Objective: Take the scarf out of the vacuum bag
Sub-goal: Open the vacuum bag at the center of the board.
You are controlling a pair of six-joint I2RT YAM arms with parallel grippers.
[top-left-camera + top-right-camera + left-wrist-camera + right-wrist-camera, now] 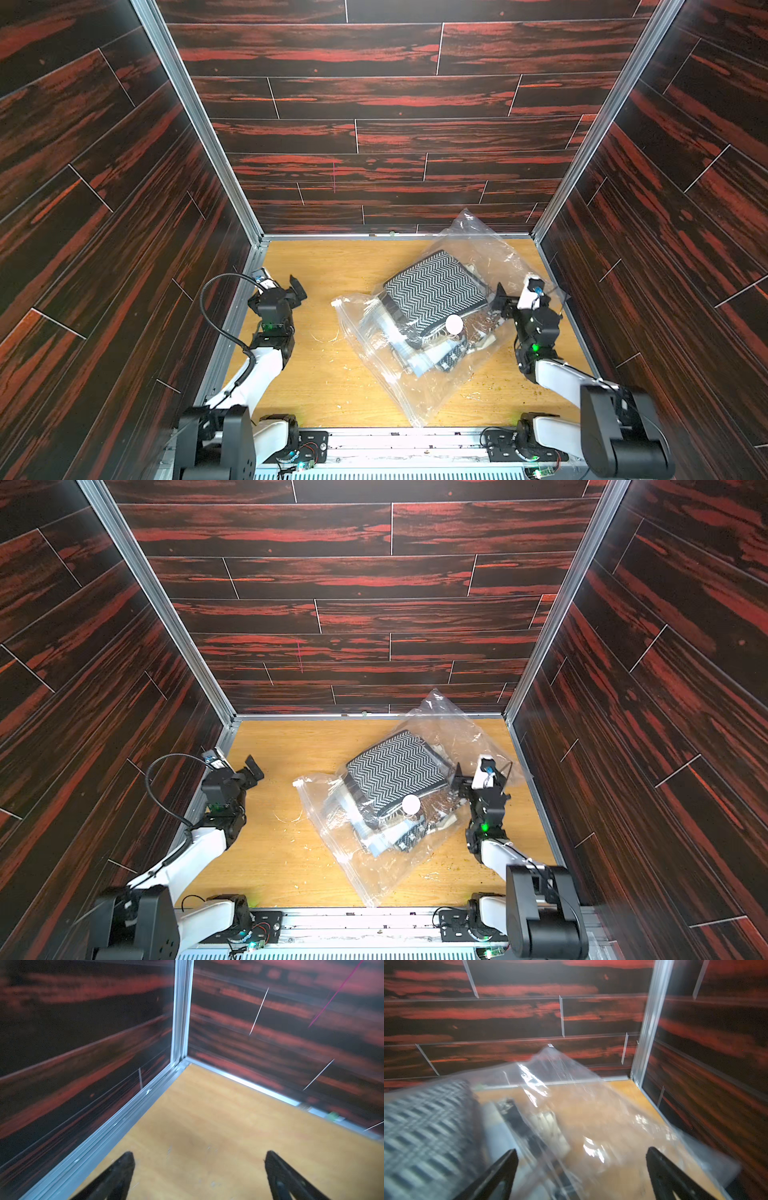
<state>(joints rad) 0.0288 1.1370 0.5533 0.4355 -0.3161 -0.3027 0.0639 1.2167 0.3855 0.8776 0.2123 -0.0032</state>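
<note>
Well left of the large clear crinkly plastic vacuum bag (pixel 436 386), the left gripper (pixel 297 290) hangs over the bare yellow wooden tabletop (pixel 316 374). Its jaws are spread wide and empty, and its wrist view shows only board and a wall corner.

The bag lies flat and diagonal, with its zip-seal edge (pixel 376 365) forming the side nearest that gripper. Inside, a folded black-and-white herringbone scarf (pixel 434 291) sits on top of other pale and dark folded fabrics. The small round white valve disc (pixel 454 323) on the bag's face lies over the scarf's near edge.

At the bag's right side stands the right gripper (pixel 498 297). Its jaws are wide, with loose plastic lying between them in its wrist view and nothing clamped.

Assessment: extraction has not begun and the approach step is in hand. Whether the seal is open cannot be told. The next move calls for pinning the bag, parting the zip edge, then reaching for the scarf.
</note>
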